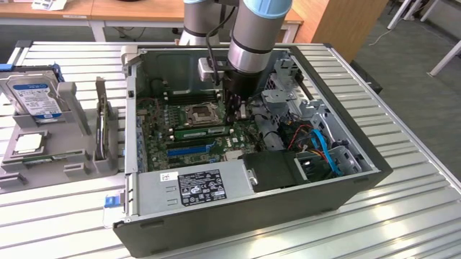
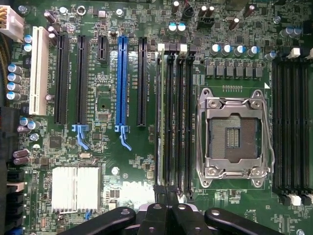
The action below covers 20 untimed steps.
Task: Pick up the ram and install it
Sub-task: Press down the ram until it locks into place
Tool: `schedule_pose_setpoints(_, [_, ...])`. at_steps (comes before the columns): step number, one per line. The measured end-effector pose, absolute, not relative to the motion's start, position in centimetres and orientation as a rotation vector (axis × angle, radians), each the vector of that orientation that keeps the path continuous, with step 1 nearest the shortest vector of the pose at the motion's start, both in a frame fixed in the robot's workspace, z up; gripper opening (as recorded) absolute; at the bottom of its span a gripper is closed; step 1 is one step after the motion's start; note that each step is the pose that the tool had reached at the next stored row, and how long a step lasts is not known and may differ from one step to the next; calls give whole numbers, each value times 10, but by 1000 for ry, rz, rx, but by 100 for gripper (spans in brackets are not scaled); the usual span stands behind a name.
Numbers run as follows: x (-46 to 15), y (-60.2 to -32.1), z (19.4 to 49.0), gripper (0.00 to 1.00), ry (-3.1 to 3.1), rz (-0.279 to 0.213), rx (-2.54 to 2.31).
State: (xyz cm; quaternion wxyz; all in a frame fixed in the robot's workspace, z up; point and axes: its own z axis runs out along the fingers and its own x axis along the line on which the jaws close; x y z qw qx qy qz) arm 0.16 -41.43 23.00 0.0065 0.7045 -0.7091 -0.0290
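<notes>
Ram: you see the long, thin green circuit-board stick [image 1: 202,131] standing on edge in one of the black plastic memory slots [image 2: 177,117] just beside the processor socket, inside the open case. In the wrist view it reads as a thin pale edge [image 2: 160,117] running the length of the outermost slot of that bank.

Seating: you can judge it is in the slot, but whether it is fully clicked home cannot be told; the white latch tabs [image 2: 172,48] at the far end give no clear answer.

Gripper: your black two-finger gripper [image 2: 166,208] is closed down to its narrowest, fingertips meeting right at the near end of the stick's top edge. It looks like pressing or a thin pinch on that edge; which one cannot be told.

Why so: closed fingers give you a narrow, stiff tip that fits between neighbouring slots and bears straight down on the board edge.

Relative position: the stick runs away from the fingertips lengthwise, so contact is at one end, not the middle.

Arm: the grey-and-blue arm [image 1: 252,38] comes almost vertically into the case, which keeps it away from the drive cage.

Socket: the square silver processor socket [image 2: 234,134] sits empty, frame shut.

Case: the dark tower case [image 1: 346,191] lies on its side on the slatted metal table [image 1: 403,226].
</notes>
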Motion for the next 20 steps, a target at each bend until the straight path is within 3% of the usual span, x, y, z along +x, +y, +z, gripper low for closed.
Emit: schedule_pose_setpoints(20, [2, -414, 226, 10, -2218, -91, 2204])
